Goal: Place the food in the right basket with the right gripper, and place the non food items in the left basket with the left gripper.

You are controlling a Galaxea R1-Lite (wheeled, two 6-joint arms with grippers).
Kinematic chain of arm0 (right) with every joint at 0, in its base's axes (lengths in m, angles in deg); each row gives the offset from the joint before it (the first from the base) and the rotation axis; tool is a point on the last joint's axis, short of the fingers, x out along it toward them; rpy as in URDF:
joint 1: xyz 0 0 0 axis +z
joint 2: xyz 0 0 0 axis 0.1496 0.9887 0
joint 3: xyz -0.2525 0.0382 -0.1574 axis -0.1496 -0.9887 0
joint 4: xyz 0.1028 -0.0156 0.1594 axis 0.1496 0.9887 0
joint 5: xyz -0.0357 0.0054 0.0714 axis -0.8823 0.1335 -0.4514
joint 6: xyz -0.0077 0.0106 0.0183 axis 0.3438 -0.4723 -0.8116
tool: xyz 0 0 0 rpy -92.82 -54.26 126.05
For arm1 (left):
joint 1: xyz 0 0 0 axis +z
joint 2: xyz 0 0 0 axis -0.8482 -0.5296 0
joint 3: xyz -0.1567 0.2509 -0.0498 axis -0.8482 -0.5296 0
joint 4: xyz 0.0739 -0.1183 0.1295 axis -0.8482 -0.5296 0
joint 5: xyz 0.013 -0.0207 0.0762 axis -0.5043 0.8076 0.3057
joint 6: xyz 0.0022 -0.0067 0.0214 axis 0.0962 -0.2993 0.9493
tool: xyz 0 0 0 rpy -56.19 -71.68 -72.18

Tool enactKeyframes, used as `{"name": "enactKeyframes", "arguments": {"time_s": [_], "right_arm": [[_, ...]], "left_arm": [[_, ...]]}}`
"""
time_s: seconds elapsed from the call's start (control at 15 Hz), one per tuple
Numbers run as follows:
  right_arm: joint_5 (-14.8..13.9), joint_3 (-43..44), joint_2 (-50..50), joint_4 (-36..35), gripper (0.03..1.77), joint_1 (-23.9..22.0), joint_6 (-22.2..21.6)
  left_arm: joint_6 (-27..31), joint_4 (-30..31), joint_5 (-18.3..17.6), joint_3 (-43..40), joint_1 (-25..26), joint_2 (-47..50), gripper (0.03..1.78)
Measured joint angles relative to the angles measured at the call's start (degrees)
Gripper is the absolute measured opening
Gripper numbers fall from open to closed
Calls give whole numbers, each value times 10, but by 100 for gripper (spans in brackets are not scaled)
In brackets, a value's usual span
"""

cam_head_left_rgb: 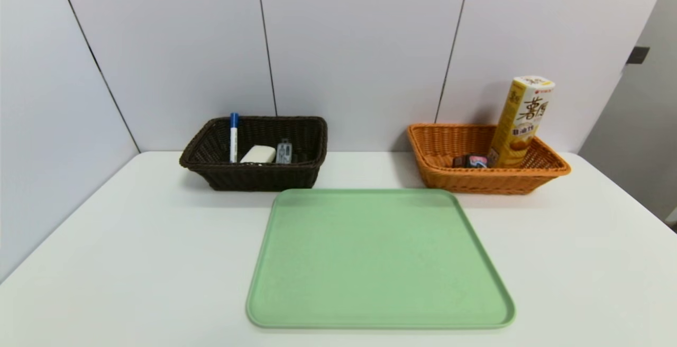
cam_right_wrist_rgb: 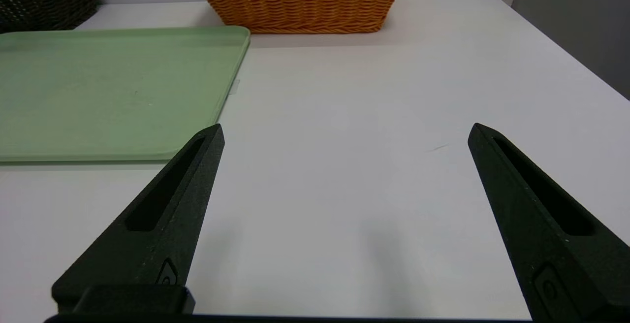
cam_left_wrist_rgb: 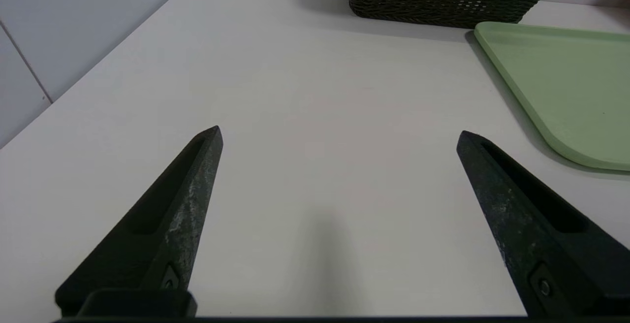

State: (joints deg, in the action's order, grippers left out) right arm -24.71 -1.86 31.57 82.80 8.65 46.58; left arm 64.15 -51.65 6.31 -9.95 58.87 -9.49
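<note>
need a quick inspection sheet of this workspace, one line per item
surface: white table, green tray in the middle with nothing on it
job's things: marker, white block and tool case in the brown basket; yellow carton leaning upright and black packet in the orange basket
clutter: nothing seen
grippers: left claw and right claw open, holding nothing, over bare table either side of the tray
cables: nothing seen
surroundings: pale wall panels behind the baskets
</note>
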Motion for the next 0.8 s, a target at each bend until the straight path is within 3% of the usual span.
{"name": "enactKeyframes", "arguments": {"time_s": [0.8], "right_arm": [[0,0,0,0,171,0,0]], "left_arm": [[0,0,0,0,0,0,169]]}}
